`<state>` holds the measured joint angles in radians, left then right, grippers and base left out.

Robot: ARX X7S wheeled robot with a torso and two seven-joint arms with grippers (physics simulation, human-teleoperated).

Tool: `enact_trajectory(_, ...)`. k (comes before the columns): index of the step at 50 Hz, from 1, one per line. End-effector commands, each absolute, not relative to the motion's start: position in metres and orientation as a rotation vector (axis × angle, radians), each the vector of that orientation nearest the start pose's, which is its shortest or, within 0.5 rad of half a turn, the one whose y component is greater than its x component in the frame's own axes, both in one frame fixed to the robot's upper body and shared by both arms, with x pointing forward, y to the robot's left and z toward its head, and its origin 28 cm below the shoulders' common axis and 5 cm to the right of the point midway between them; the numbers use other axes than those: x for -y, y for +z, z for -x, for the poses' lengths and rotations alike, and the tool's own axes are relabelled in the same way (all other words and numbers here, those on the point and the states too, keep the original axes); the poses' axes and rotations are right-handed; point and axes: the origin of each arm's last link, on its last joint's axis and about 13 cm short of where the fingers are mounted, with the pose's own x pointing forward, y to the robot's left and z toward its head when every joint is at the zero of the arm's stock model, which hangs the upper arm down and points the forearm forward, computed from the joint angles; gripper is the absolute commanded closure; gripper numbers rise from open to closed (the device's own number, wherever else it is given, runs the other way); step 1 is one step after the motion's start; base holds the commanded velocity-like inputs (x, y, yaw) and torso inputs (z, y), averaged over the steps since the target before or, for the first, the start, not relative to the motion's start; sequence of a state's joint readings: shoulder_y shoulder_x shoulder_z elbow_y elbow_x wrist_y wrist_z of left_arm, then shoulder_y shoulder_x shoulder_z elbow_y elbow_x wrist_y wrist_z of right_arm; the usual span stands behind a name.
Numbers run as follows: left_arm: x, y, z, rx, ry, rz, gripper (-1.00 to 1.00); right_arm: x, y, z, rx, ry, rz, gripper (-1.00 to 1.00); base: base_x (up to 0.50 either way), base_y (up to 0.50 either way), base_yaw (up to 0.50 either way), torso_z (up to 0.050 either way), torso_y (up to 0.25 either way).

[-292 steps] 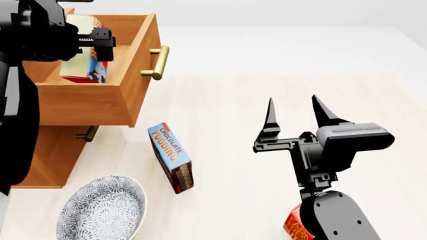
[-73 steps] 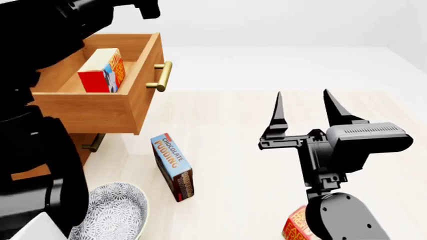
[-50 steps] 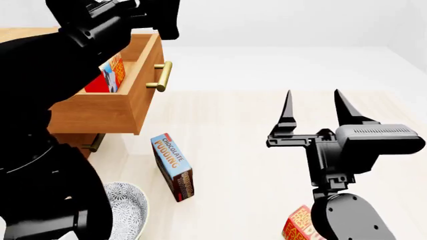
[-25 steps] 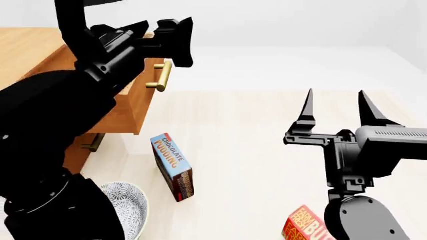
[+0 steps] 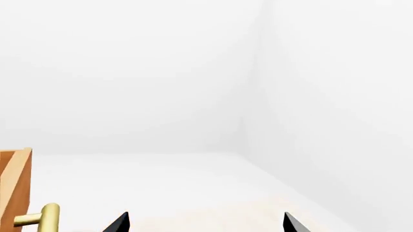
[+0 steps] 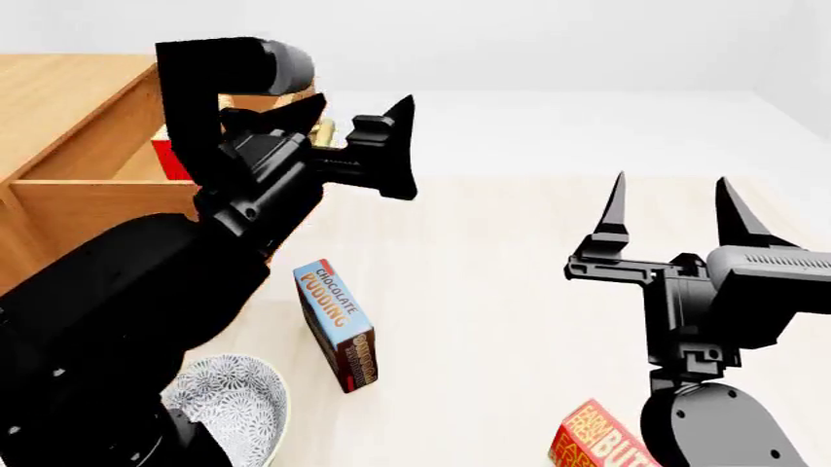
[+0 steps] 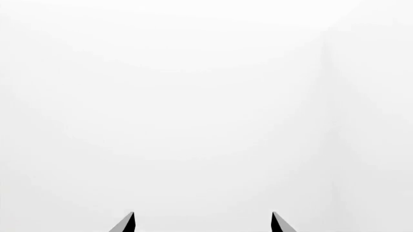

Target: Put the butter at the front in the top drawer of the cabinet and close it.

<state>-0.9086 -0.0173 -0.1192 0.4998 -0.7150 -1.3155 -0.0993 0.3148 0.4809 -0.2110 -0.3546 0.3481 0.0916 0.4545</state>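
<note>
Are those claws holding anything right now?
No. The left gripper and the right gripper are both open, with nothing between the fingers.

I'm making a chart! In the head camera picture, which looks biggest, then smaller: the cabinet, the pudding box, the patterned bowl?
1. The cabinet, easily largest.
2. and 3. The patterned bowl and pudding box look about alike; the arm hides part of the bowl, so I won't rank them.
</note>
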Motion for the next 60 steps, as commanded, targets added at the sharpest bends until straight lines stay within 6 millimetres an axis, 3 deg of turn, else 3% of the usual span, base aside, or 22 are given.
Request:
enact_trajectory(1, -0.169, 0.249, -0.262, 0.107, -0.526, 0.219, -1.00, 0.140, 0.154, -0.255, 0.482, -0.137, 0.050, -1.00, 0.00, 0.00, 0.00, 0.000, 0.000)
enact_trajectory(21, -0.151, 0.224, -0.253, 0.092, -0.515, 0.230, -1.00, 0.142, 0.153, -0.254, 0.481, -0.142, 0.050, -1.00, 0.00, 0.00, 0.00, 0.000, 0.000)
enact_trajectory(60, -0.124, 0.183, -0.260, 0.057, -0.378, 0.202, -1.00, 0.142, 0.152, -0.255, 0.478, -0.142, 0.039, -1.00, 0.00, 0.00, 0.00, 0.000, 0.000)
